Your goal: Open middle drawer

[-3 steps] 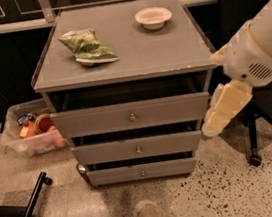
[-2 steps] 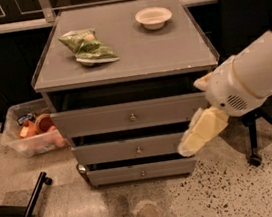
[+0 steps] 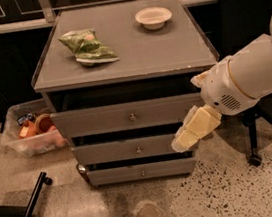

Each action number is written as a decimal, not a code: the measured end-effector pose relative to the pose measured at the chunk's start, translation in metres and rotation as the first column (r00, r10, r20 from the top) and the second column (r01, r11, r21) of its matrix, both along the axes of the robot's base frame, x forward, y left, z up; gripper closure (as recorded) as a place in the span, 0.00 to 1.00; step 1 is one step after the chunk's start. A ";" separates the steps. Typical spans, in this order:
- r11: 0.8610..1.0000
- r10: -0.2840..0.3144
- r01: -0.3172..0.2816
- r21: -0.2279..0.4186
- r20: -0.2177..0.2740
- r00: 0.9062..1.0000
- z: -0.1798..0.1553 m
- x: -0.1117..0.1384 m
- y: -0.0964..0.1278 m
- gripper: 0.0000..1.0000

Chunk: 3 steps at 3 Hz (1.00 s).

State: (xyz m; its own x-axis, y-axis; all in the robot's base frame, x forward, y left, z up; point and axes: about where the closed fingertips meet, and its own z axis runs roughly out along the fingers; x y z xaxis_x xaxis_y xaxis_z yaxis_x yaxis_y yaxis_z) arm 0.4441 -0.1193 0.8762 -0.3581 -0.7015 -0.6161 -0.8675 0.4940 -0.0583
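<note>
The middle drawer (image 3: 126, 149) is the second of three grey fronts in the cabinet, with a small round metal knob (image 3: 138, 150) at its centre. Its front sits nearly flush, with a dark gap above it. My gripper (image 3: 184, 143), cream coloured on a white arm (image 3: 252, 76), reaches in from the right. It hangs in front of the right end of the middle drawer's front, to the right of the knob and apart from it. The top drawer (image 3: 127, 116) and the lowest drawer (image 3: 140, 172) lie above and below.
A green snack bag (image 3: 87, 46) and a white bowl (image 3: 153, 17) lie on the cabinet top (image 3: 143, 54). A clear bin (image 3: 31, 135) of items stands on the floor at left. A black office chair (image 3: 249, 14) stands at right. A black bar (image 3: 27, 216) lies front left.
My arm has swung left and down, bringing the gripper from beside the cabinet's right edge to in front of the middle drawer's right end. The drawers have not moved.
</note>
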 end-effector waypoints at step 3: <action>0.983 -0.029 0.040 0.179 -0.061 0.998 -0.154 0.039 0.082 0.00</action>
State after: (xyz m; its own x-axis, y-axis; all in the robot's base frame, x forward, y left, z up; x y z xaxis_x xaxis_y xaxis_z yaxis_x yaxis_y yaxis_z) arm 0.4827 -0.0374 0.7224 -0.4188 -0.5677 -0.7088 -0.8490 0.5216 0.0839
